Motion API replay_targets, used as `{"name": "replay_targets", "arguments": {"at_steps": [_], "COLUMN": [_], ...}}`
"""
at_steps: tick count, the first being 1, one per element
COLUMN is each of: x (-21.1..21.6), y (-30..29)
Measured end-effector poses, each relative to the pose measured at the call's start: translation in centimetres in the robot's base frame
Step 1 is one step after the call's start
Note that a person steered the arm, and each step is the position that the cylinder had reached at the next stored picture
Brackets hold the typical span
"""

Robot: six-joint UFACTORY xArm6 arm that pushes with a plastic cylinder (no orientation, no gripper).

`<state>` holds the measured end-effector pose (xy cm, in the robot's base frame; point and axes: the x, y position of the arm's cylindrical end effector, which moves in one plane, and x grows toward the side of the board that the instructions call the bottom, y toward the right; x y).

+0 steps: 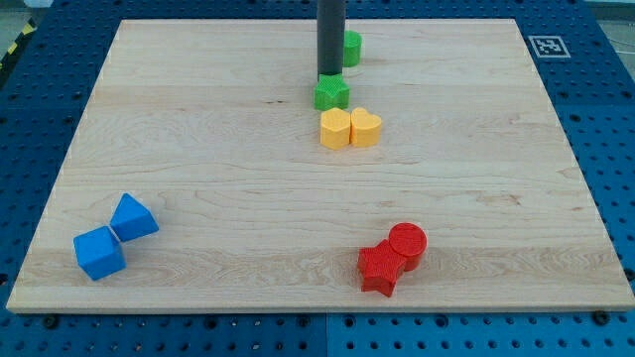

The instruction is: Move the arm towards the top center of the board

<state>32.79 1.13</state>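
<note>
board (pixel 198 149): pale wood, visible grain, matt | rod (pixel 330 35): dark grey, smooth, dull | blue cube (pixel 98 252), red star (pixel 380 268), green star (pixel 331 94), yellow heart (pixel 366 127): ridged matt plastic | base (pixel 605 119): blue perforated panel

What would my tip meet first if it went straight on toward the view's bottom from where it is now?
Probably the green star block: my tip sits just above it in the view, seemingly touching it. Directly beyond lie the yellow blocks. Depth is hard to judge from one view.
</note>
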Motion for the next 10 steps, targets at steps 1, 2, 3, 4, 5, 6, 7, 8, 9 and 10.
{"name": "replay_targets", "arguments": {"at_steps": [1,2,3,4,5,6,7,8,9,10], "x": [1.7,2.0,2.0,1.3,0.9,-0.4,-2.5,-4.3,-4.3,-5.2], "y": [0.0,0.0,0.0,-0.6,-0.9,-1.9,-3.2,-3.4,-3.4,-3.5]}}
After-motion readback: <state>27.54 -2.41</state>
